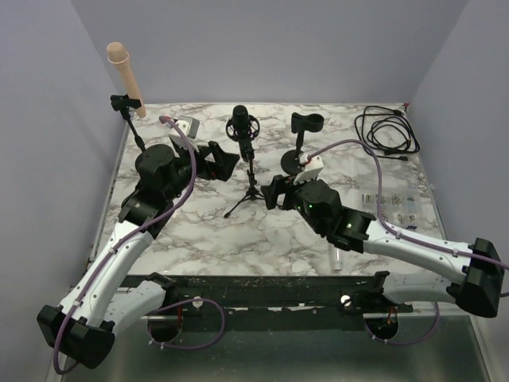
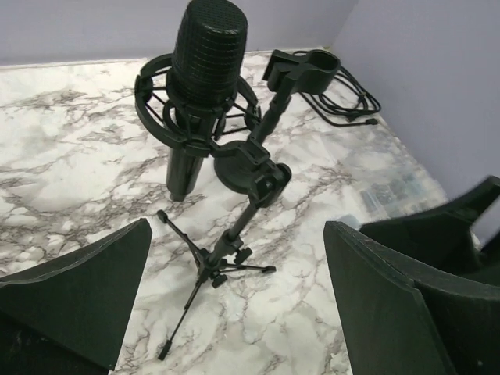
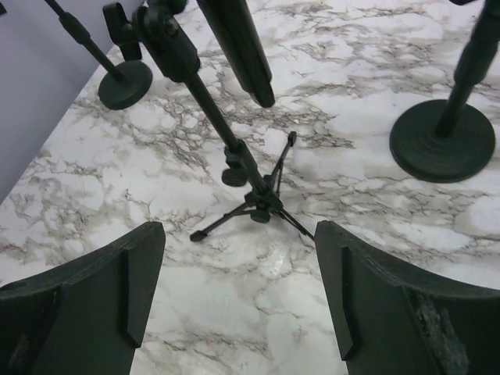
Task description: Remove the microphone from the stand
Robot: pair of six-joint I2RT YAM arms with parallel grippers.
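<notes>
The microphone [image 2: 205, 70], just ahead of the spread left gripper [image 2: 234, 262], looks rigid and weighty (the stand [image 2: 262, 180] may tip); grip its smooth lower barrel.

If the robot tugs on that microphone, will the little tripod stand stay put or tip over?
Probably tips easily: the tripod stand has thin, narrowly spread legs, and the bulky microphone sits high above them. It likely slides too, since the marble table looks smooth.

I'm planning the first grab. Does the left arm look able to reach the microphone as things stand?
Probably yes. The left gripper is open and faces the microphone, with nothing between them; the stand spreads its legs lower down.
</notes>
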